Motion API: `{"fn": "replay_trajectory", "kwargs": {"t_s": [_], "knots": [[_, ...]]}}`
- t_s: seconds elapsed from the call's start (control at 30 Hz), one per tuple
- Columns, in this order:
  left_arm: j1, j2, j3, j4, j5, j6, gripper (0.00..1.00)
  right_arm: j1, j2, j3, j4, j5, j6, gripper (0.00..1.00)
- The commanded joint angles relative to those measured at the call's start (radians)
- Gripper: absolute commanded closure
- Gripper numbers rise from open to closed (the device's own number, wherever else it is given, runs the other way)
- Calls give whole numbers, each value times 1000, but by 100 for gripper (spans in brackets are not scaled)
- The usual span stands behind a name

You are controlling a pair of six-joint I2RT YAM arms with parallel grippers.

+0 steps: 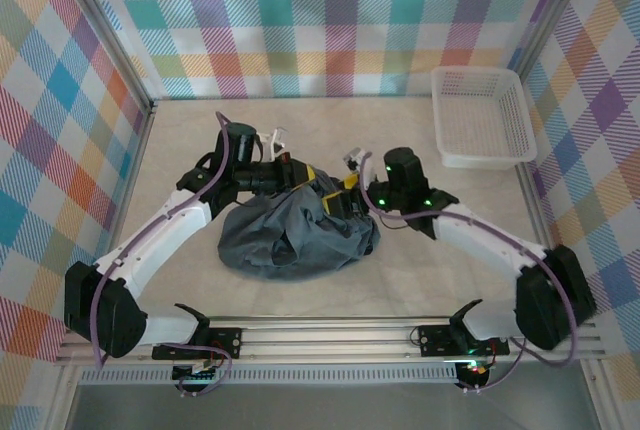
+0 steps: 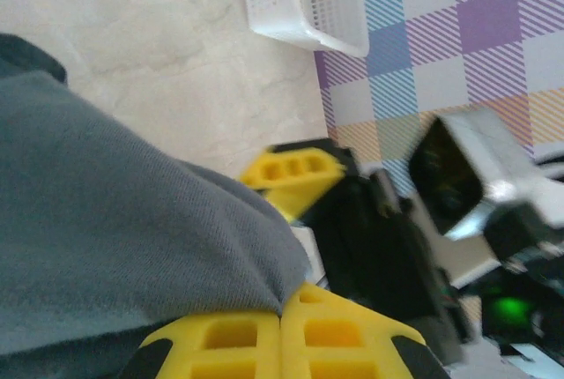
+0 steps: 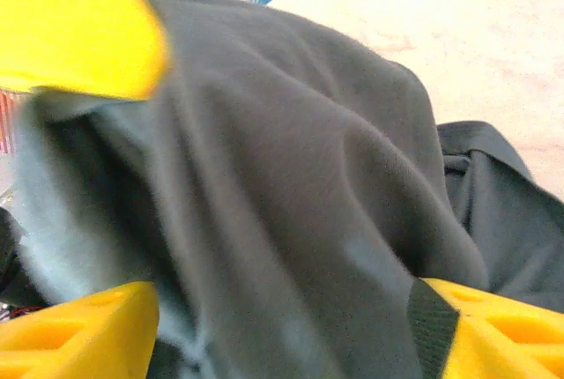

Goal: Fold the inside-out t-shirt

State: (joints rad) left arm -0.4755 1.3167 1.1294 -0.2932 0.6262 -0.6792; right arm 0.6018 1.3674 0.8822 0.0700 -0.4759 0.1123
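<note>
The left claw [image 2: 282,337] pinches the t-shirt [image 1: 290,235]; the right claw [image 3: 282,330] gapes, cloth draped inside it.

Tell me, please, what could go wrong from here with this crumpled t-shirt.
The left end effector is shut on a bunched fold of the inside-out t-shirt, so it may pull several layers at once. The right end effector stands open with cloth draped through it, which could snag. Both work close together and might collide.
</note>
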Motion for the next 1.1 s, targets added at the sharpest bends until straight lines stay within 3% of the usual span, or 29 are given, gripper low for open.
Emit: {"fn": "replay_trajectory", "kwargs": {"t_s": [0.0, 0.07, 0.1, 0.17, 0.23, 0.3, 0.4, 0.5, 0.57, 0.63, 0.73, 0.83, 0.93, 1.07], "knots": [[-6, 9, 49, -30, -16, 43, 100, 9, 84, 53, 27, -37, 4, 43], [1, 4, 64, -71, -54, 78, 100, 2, 102, 93, -41, -26, 28, 82], [11, 0, 69, -113, -91, 110, 100, -5, 96, 115, -69, -97, 46, 100], [44, -7, 58, -205, -188, 209, 100, -13, 62, 131, -43, -272, 130, 100], [82, 7, 11, -254, -318, 317, 100, -14, 30, 103, 142, -452, 323, 100], [144, 45, -66, -208, -315, 368, 96, -14, 16, 56, 423, -533, 565, 100], [185, 55, -126, -115, -234, 355, 78, -16, 19, 39, 589, -536, 713, 100], [190, -18, -132, -110, -221, 354, 56, -26, 16, 40, 485, -502, 658, 100], [195, -97, -137, -147, -251, 366, 49, -39, 21, 42, 430, -479, 621, 100], [196, -195, -155, -185, -288, 375, 47, -54, 30, 57, 362, -460, 587, 100], [189, -336, -216, -168, -241, 338, 43, -66, 51, 102, 223, -441, 514, 100], [108, -425, -270, -102, -189, 349, 41, -66, 75, 143, 177, -474, 490, 100], [28, -409, -274, -88, -226, 401, 39, -66, 91, 163, 181, -499, 502, 100], [-29, -260, -225, -27, -194, 449, 36, -65, 99, 182, 176, -543, 515, 100]]}}
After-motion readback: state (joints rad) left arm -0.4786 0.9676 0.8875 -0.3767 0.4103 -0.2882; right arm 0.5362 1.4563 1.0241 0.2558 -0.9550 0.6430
